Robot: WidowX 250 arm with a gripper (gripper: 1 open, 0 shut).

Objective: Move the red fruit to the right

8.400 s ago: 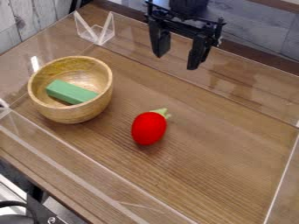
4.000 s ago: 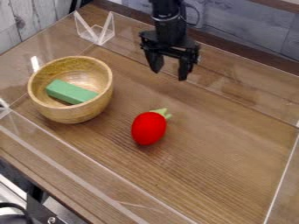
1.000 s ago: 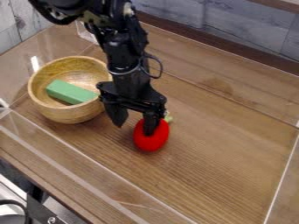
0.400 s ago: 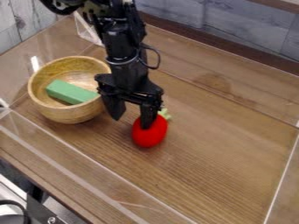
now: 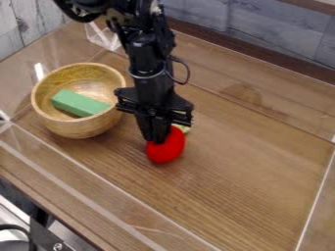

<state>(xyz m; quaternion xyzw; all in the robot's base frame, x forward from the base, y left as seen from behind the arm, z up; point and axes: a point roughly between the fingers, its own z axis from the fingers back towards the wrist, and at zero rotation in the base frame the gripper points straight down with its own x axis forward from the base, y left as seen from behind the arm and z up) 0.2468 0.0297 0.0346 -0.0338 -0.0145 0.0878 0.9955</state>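
The red fruit (image 5: 165,151), a small matte strawberry shape, lies on the wooden table near the middle, just right of the wooden bowl. My gripper (image 5: 157,136) points straight down onto its top, fingers drawn close together and pinching the upper part of the fruit. Only the lower half of the fruit shows below the fingers; its stem end is mostly hidden behind them. The black arm rises from the gripper toward the back left.
A wooden bowl (image 5: 105,120) holding a green rectangular block (image 5: 78,103) stands at the left. Low clear plastic walls (image 5: 316,211) border the table. A clear plastic stand (image 5: 105,34) sits at the back left. Bare wood lies to the right of the fruit.
The gripper came down over the fruit with its fingers spread and has now closed them on the fruit's top. The fruit stays in about the same spot.
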